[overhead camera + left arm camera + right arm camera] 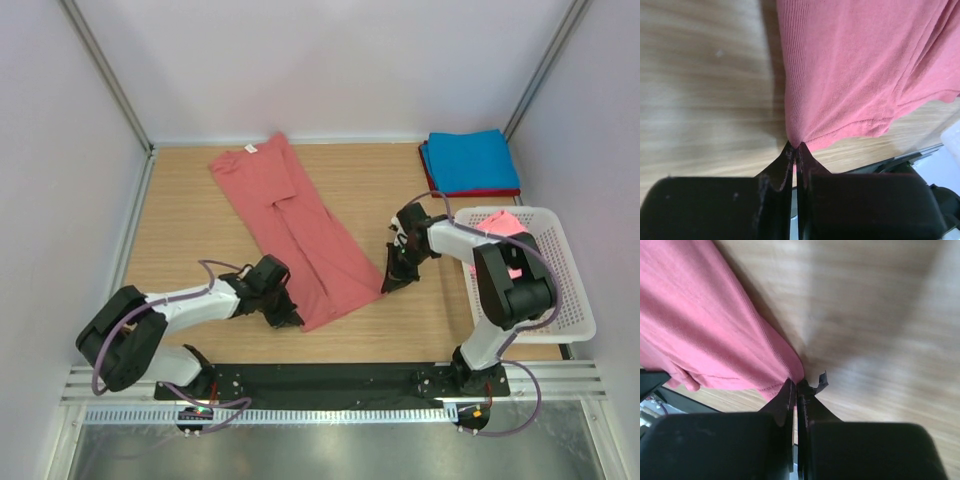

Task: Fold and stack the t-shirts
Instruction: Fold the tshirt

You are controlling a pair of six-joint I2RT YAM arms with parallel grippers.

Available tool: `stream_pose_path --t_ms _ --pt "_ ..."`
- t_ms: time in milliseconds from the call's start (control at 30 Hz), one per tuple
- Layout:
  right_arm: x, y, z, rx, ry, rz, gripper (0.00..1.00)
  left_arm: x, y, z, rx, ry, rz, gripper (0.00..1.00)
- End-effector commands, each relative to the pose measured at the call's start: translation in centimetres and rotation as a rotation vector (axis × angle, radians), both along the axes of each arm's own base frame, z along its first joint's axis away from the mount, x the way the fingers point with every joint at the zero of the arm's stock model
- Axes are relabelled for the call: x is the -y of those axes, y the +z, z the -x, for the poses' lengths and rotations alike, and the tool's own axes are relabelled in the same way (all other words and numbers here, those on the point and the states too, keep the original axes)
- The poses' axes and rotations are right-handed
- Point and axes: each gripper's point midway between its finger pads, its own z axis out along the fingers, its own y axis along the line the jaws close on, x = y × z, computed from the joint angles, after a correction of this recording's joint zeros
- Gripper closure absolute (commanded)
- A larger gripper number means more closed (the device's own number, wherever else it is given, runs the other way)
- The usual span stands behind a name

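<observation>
Salmon-red t-shirt [300, 235], soft ribbed knit, stretches long and narrow across the wooden table [190, 230]; left gripper [293, 320] pinches one near hem corner, right gripper [389, 286] clamps the other, bare wood open on both sides, blue t-shirt [470, 160] folded far-right

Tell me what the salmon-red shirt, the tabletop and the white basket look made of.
Salmon-red t-shirt: soft knit cloth, matte; fine ribbing and a stitched hem show. Tabletop: wood or wood-look laminate, smooth; pale grain lines. Basket: likely white plastic; rigid mesh of small holes.
</observation>
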Motion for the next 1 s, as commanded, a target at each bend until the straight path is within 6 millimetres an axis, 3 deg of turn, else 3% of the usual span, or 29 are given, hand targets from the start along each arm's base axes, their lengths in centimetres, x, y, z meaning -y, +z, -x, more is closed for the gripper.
stream_pose_path --t_ms 0,200,367,467,567,733,833,967 --pt "0.9 0.6 1.3 0.008 -0.093 0.057 0.99 -1.9 0.3 2.1 -0.049 -0.026 -0.058 1.0" --pt "0.2 3.4 5.0 0.035 -0.158 0.06 0.99 -3.9 2.3 5.0 -0.08 -0.02 -0.042 0.99" --pt "-0.3 4.1 9.8 0.014 -0.167 0.09 0.99 -3.8 4.9 6.3 -0.086 0.031 0.047 0.99" --pt "-0.4 5.8 11.0 0.058 -0.211 0.059 0.99 -3.0 5.9 7.5 -0.082 0.004 0.085 1.0" --pt "-0.7 7.4 11.2 0.098 -0.255 0.0 0.99 -2.7 5.8 8.9 -0.115 -0.014 0.066 1.0" --pt "0.2 8.5 11.6 0.119 -0.253 0.025 0.99 -2.0 4.8 10.5 -0.152 -0.015 0.022 1.0" --pt "0.1 8.7 11.3 0.119 -0.231 0.04 0.99 -1.5 5.1 10.1 -0.132 -0.006 0.033 1.0" --pt "-0.5 9.1 9.2 0.135 -0.191 0.087 0.99 -0.4 5.1 9.0 -0.122 0.054 0.088 1.0"
